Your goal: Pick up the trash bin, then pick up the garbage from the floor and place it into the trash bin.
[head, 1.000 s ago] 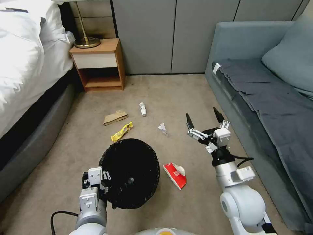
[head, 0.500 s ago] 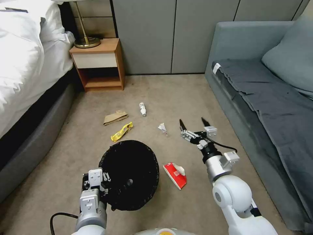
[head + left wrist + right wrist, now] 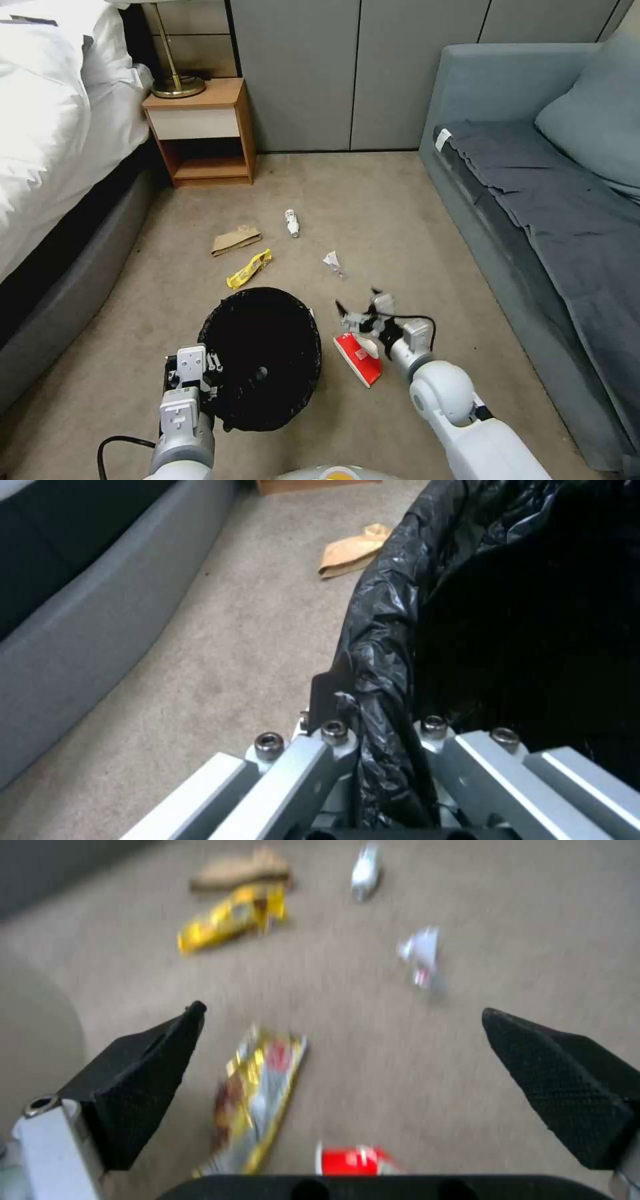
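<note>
Fingers of the right gripper (image 3: 359, 301) are spread wide, grasping nothing, low over the carpet (image 3: 400, 220) just beyond the red carton (image 3: 358, 358). Clamped on the bag-lined rim, the left gripper (image 3: 200, 387) holds the trash bin (image 3: 261, 355) beside that carton. From the wrist view a shiny wrapper (image 3: 257, 1100) lies flat between the fingertips; being so thin, it could slip or the tips could dig into the carpet.
</note>
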You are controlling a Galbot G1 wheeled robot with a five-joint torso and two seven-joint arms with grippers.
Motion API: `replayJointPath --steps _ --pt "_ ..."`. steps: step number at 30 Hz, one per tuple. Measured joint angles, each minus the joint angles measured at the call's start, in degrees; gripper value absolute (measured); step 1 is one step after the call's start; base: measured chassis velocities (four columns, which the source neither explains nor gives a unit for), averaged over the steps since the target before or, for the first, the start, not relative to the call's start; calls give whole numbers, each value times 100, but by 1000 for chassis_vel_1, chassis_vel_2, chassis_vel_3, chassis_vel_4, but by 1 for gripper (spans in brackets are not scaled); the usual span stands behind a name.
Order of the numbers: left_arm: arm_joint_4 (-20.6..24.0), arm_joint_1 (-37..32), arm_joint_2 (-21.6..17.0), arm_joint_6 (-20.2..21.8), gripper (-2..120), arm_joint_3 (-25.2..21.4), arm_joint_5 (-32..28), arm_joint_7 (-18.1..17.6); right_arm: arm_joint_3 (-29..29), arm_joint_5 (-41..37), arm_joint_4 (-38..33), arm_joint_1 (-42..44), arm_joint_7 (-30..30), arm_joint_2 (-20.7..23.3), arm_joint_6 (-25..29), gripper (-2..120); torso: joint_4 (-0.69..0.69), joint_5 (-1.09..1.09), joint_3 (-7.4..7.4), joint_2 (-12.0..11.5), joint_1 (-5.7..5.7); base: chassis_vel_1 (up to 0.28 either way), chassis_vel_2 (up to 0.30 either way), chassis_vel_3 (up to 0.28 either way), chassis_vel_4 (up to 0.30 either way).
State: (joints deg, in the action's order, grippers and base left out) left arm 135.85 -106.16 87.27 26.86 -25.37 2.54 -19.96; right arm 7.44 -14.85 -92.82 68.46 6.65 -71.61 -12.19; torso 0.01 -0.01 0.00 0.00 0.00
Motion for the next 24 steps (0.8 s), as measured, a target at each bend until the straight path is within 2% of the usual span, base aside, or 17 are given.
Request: replayJointPath --steps 4,8,24 --pt "-22 26 -11 18 1 -32 0 5 -59 195 826 -219 463 -30 60 100 -1 0 0 0 0 0 0 0 0" --pt "-35 37 -12 25 1 -44 -1 12 -15 401 1344 -369 701 -117 210 100 -1 1 0 0 0 0 0 0 0" --pt "-71 45 -9 27 1 -47 -13 12 420 828 2582 -615 1131 -285 988 100 -1 0 0 0 0 0 0 0 0"
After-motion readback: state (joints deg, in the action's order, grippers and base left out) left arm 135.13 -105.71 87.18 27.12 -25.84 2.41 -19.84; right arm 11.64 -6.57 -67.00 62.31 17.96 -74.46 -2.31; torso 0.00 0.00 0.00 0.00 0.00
